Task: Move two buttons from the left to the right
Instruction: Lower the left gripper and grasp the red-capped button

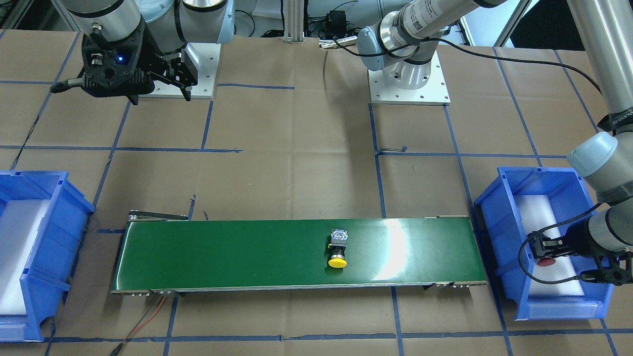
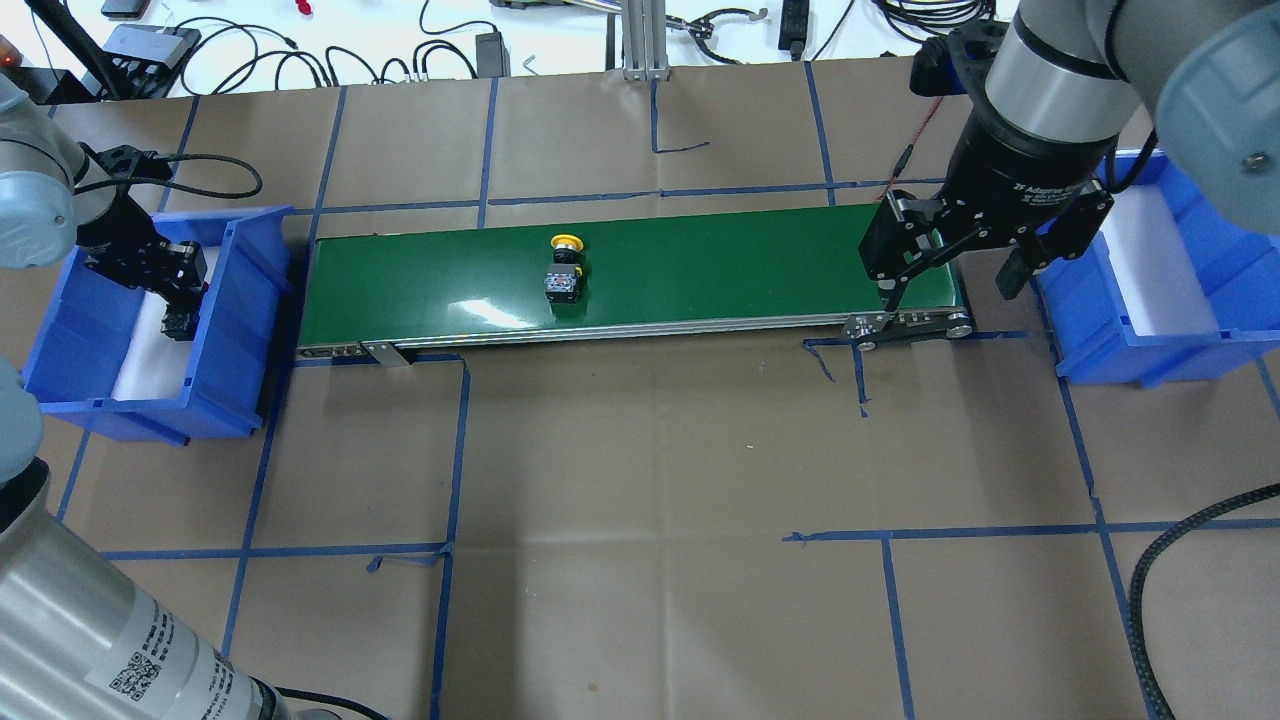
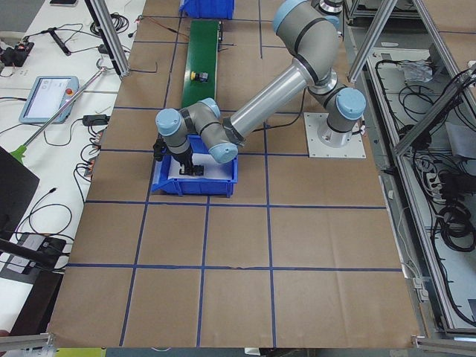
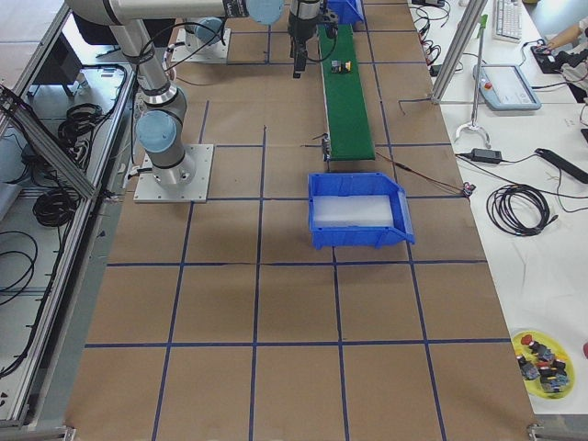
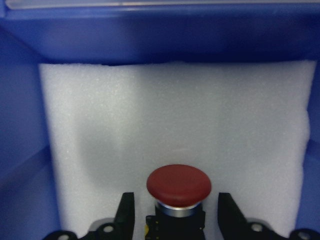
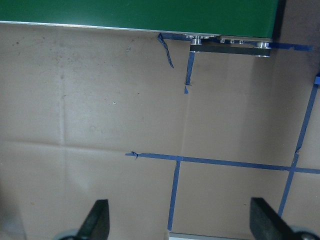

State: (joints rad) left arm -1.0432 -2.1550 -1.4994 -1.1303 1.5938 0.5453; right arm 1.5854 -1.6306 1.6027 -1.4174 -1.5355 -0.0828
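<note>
Green conveyor belt (image 1: 222, 257) on your counter (image 1: 296, 173) carries the yellow button (image 1: 338, 249) in the front view, lying cap toward six o'clock. Overhead, you see the right gripper (image 2: 945, 292) hanging spread near the belt's three o'clock end and the right bin (image 2: 1150, 355). From the left wrist, the left gripper (image 5: 176, 200) straddles the red button (image 5: 178, 184) inside the left bin (image 5: 160, 40), fingers (image 5: 127, 215) apart, not pinching. Neither button, I judge, is delivered: both transfers remain.
</note>
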